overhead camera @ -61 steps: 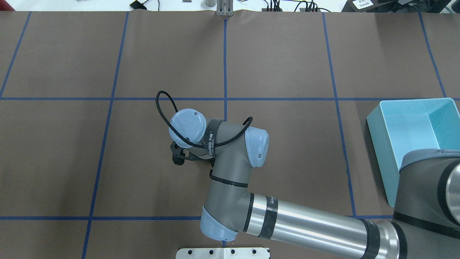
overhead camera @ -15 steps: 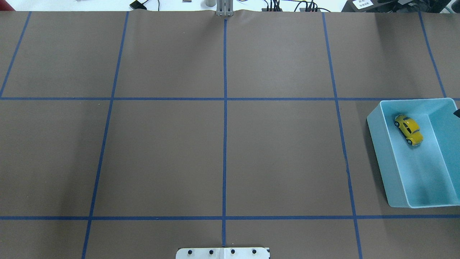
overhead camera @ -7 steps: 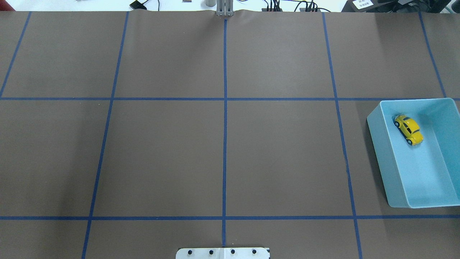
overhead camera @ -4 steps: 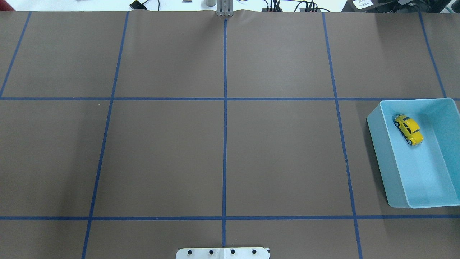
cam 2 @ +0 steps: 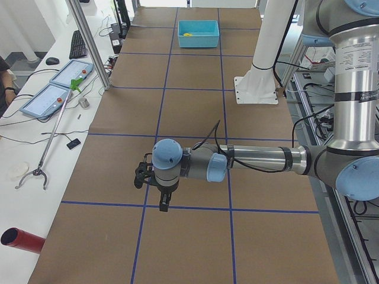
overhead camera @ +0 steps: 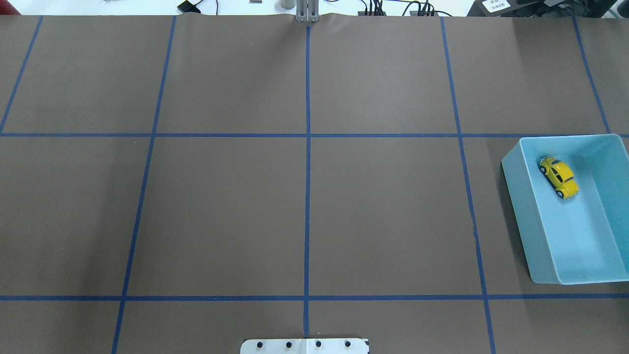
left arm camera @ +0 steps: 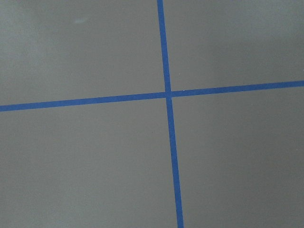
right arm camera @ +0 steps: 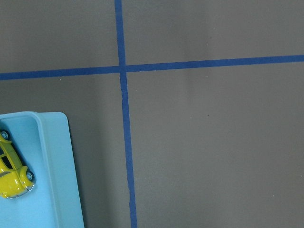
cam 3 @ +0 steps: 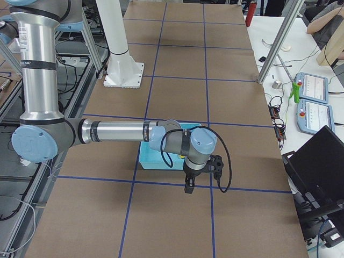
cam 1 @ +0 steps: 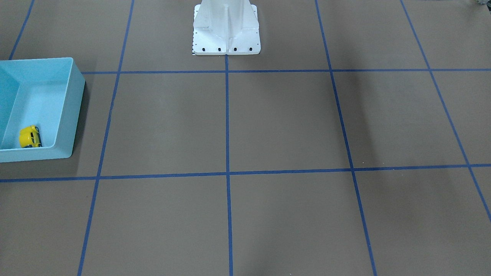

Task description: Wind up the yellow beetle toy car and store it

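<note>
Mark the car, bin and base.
car (overhead camera: 559, 177), overhead view, on its roof.
bin (overhead camera: 529, 221), overhead view, on its left outer wall.
base (cam 1: 226, 27), front-facing view, on the white pedestal's face.

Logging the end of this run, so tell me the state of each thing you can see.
light blue bin: open-topped, holds only the car.
yellow beetle toy car: inside the bin, near one corner, held by nothing.
left claw: hangs above the table; open or shut, cannot tell.
right claw: hangs above the table beside the bin; cannot tell.

right arm (cam 3: 123, 130) | reaches over blue bin (cam 3: 153, 160) | right gripper (cam 3: 188, 188) points down
</note>
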You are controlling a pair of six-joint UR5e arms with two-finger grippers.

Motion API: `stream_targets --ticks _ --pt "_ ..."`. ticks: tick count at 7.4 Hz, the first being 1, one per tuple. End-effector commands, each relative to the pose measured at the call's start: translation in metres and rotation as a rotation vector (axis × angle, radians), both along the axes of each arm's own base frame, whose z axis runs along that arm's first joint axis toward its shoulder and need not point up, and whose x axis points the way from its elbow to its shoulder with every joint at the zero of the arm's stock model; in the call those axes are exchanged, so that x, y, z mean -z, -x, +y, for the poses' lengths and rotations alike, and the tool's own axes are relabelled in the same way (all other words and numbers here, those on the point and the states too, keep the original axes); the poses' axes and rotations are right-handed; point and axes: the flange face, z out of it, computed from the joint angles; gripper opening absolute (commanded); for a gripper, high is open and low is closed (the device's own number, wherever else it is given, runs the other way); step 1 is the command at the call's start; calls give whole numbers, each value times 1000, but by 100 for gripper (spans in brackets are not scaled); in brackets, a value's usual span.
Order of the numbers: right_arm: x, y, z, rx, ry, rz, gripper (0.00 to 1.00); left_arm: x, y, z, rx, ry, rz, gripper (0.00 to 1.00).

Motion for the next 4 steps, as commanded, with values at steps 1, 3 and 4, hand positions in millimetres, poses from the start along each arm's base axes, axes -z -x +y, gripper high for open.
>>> stream_targets --ticks 1,3,4 --pt "11 0 1 -1 -22 0 100 0 0 0 -1 -1 0 99" --pt "16 0 0 -1 -33 0 100 -1 0 0 0 2 0 99" --pt "16 0 0 0 -34 -1 100 0 0 0 -1 -1 0 99"
